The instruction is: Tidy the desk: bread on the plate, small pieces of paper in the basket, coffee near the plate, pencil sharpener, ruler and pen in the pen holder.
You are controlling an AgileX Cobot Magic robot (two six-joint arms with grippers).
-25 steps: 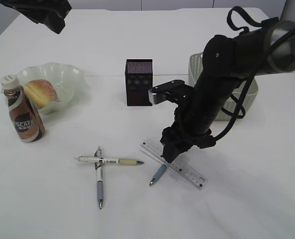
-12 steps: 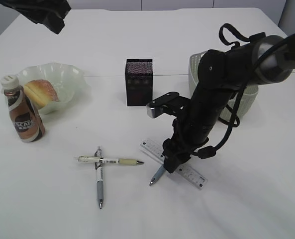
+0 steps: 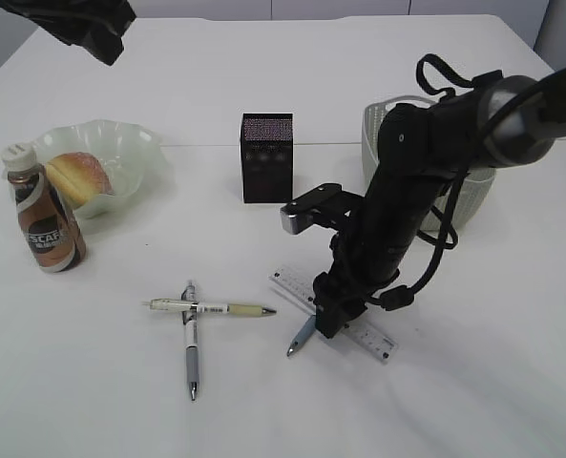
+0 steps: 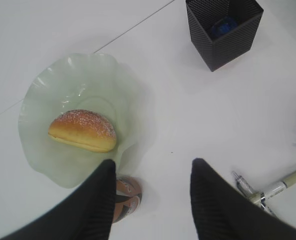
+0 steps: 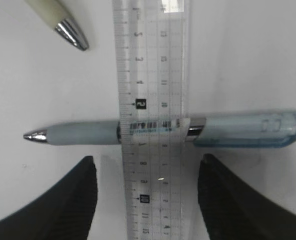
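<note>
The clear ruler (image 5: 152,115) lies across a blue pen (image 5: 187,131) on the tabletop (image 5: 247,60), between the right fingers (image 5: 68,200), which stand apart, grasping nothing. The left fingers (image 4: 95,205) hang released above the coffee bottle (image 4: 127,197).

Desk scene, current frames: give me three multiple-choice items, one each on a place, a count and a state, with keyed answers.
1. Where is the bread?
A. on the plate
B. in the basket
C. in the pen holder

2. How many pens lie on the table?
A. one
B. three
C. five

3. How does the ruler lie relative to the blue pen?
A. apart from it
B. across, on top of it
C. under it

Answers:
1 A, the bun sits in the wavy glass plate.
2 B, two crossed pens plus the blue one.
3 B, the right wrist view shows the pen through the clear ruler.
</note>
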